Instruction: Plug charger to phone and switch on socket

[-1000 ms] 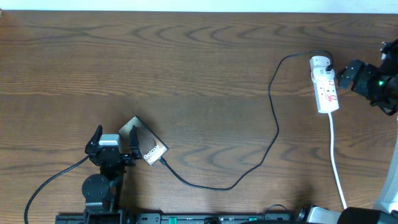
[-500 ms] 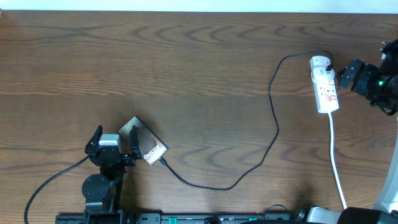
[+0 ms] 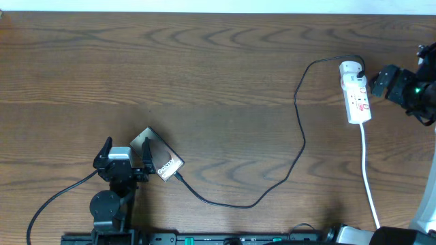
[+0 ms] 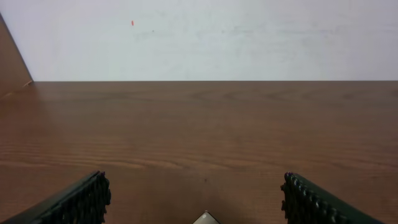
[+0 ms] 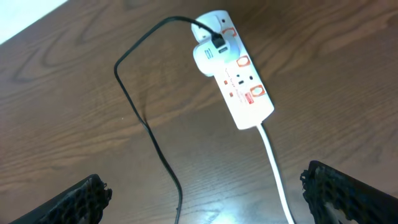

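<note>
- Phone [image 3: 158,158], near left: charger [image 3: 300,129] plug looks seated in its near-right end.
- Left gripper [image 3: 126,148]: wide open, empty, at the phone's corner.
- Socket [image 3: 356,95], far right: right gripper [image 5: 208,193] beside it, wide open, empty.
- Step, as I judge: plugging done, and I must next press the switch.

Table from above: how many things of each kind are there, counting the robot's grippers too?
Phone: 1
Socket: 1
Cables: 2 (black charger, white cord)
Grippers: 2 (left gripper, right gripper), both open
Total: 6
</note>
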Robot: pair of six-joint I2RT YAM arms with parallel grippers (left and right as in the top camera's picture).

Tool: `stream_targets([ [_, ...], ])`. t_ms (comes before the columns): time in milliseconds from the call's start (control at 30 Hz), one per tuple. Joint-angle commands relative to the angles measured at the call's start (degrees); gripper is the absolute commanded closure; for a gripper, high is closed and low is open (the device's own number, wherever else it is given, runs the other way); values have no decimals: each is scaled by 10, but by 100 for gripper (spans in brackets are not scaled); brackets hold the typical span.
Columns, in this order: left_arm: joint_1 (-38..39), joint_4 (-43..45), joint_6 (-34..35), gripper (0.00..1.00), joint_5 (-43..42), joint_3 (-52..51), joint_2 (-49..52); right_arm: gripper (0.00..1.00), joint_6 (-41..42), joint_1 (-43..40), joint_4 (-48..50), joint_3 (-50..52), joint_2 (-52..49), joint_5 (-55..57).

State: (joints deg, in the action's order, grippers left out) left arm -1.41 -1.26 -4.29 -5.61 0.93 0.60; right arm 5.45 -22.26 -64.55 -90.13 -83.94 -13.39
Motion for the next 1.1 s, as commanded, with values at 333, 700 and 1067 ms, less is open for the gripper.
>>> stream_targets([
  [333, -3, -24, 7, 13, -3, -7, -4, 1, -70, 178, 638, 432, 231, 0],
  [700, -3, -24, 7, 13, -3, -7, -4, 1, -83, 235, 1082, 793, 488, 95],
  [1067, -3, -24, 7, 13, -3, -7, -3, 1, -81, 242, 880, 898, 712, 153],
])
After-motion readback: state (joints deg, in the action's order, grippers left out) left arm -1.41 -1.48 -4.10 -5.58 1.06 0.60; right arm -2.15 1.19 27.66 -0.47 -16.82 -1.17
